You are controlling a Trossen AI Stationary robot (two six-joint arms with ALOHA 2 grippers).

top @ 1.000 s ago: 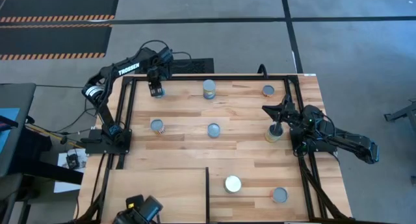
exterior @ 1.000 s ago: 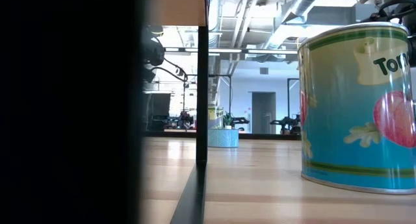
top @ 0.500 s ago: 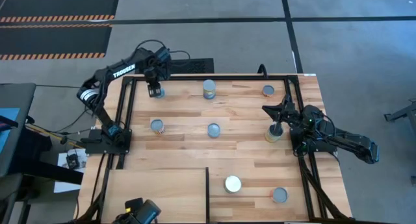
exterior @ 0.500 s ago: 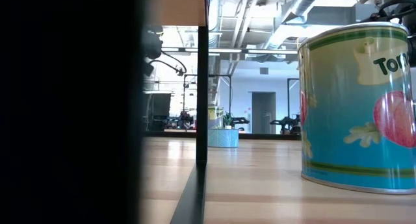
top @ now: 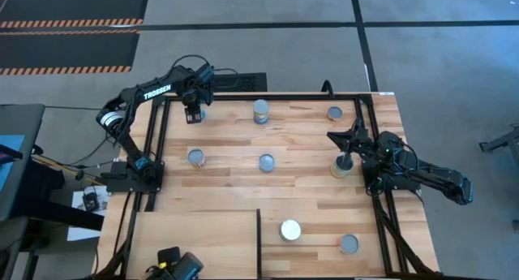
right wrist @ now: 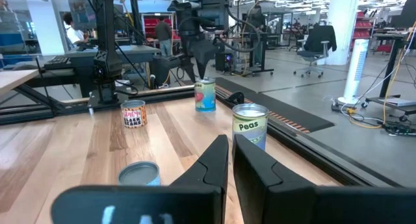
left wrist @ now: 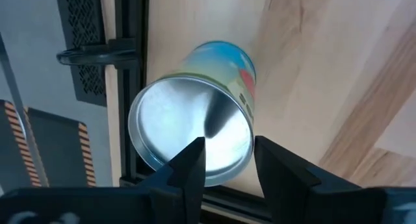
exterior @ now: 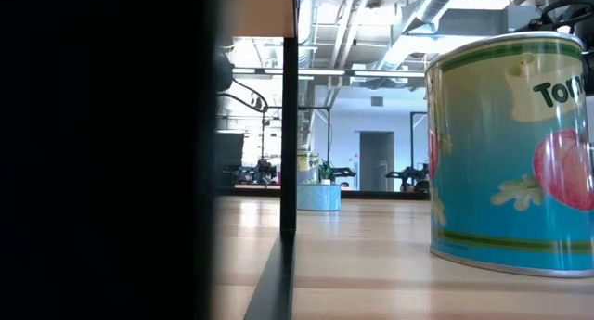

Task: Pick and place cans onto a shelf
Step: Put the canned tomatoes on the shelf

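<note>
Several cans stand upright on the wooden table. At the far left one with a blue label (top: 199, 115), its silvery top (left wrist: 175, 130) bare, stands under my left gripper (left wrist: 229, 143). That gripper (top: 193, 112) points steeply down, open, with its fingertips over the near part of the top. Other cans (top: 261, 109) (top: 266, 161) (top: 195, 157) are spread over the middle. The shelf (top: 195, 243), a pale panel with a dark edge (top: 259, 239), lies at the near left. My right gripper (right wrist: 231, 146) waits level at the right side (top: 334, 136), shut and holding nothing.
Black frame rails (top: 158, 142) run along the table's left and far edges, close to the far-left can. More cans stand at the right (top: 342, 165) and near right (top: 290, 230) (top: 349, 243). A large tomato can (exterior: 510, 153) fills the low view's right, and a dark mass (exterior: 102, 153) hides its left.
My left arm's upper part has swung slightly while its gripper stays over the far-left can. In the low view the dark mass on the left has spread a little to the right.
</note>
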